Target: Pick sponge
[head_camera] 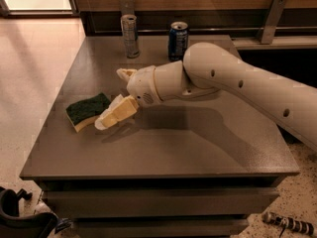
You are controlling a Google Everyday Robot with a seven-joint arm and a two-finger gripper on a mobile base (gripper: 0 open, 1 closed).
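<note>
The sponge [85, 110] has a dark green top over pale yellow foam and lies flat on the left part of the grey table [198, 143]. My gripper [110, 98] reaches in from the right on the white arm [237, 78], just right of the sponge. Its cream-yellow fingers are spread open. The near finger [116, 114] hangs over the sponge's right end and the far finger [125, 74] is behind it. Nothing is held between the fingers.
A silver can [130, 35] and a blue can [178, 40] stand upright at the table's back edge, behind the gripper. A wooden wall with a metal bracket [271, 18] runs behind the table. Tiled floor lies to the left.
</note>
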